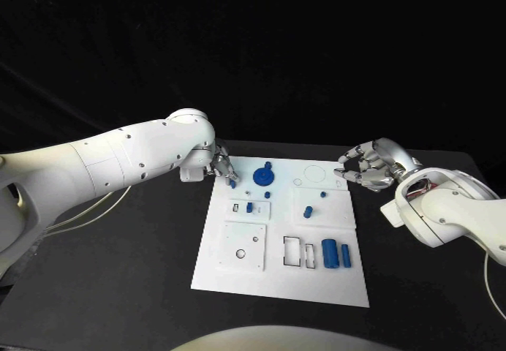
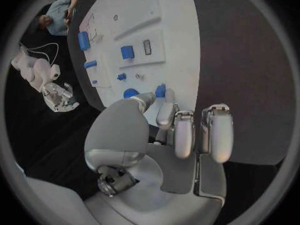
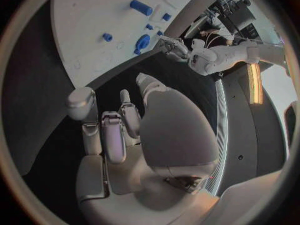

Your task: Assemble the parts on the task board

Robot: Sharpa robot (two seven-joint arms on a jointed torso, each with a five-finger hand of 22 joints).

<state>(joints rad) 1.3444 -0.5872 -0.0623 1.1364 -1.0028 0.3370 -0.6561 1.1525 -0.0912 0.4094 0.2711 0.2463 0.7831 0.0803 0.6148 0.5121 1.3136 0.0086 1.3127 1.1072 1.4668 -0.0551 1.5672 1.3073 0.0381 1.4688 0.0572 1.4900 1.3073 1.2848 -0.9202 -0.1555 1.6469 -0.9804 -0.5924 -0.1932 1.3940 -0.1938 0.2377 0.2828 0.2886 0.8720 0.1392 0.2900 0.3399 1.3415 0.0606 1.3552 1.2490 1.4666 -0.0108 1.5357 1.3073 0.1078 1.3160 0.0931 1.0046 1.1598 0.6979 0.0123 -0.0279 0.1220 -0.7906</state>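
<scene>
Right, your white board (image 1: 281, 289) lies mid-table on the black table (image 1: 126, 278), long side running away from the robot.

Left hand (image 1: 218, 167) sits at the board's far left corner. In the left wrist view you see its thumb and a finger closing in around a small blue peg (image 2: 160, 90) on the board, other fingers (image 2: 214, 132) straight and off to the side. Just beside it on the board is a blue round part w/ a knob (image 1: 264, 175).

Right hand (image 1: 369, 168) hovers off the board's far right edge, over bare table, apart from the board. Fingers curled in toward the palm, nothing in them as far as head and right wrist views show.

Recesses, since you asked:
- small raised plate (image 1: 251, 208) left of centre: one narrow slot w/ a blue block (image 1: 248, 208) standing in it, a second slot (image 1: 233, 210) beside it showing dark.
- larger raised plate (image 1: 243, 247) nearer the robot: a round hole (image 1: 241, 254), dark.
- two rectangular cut-outs (image 1: 291, 251) at centre, both white inside with dark outlines.
- just right of them a big blue cylinder (image 1: 330, 253) and a thinner blue pin (image 1: 345, 254), side by side, lying on the board.

Also a small blue piece (image 1: 308, 212) and a tiny one (image 1: 267, 194) near centre; can't tell if they're seated.
</scene>
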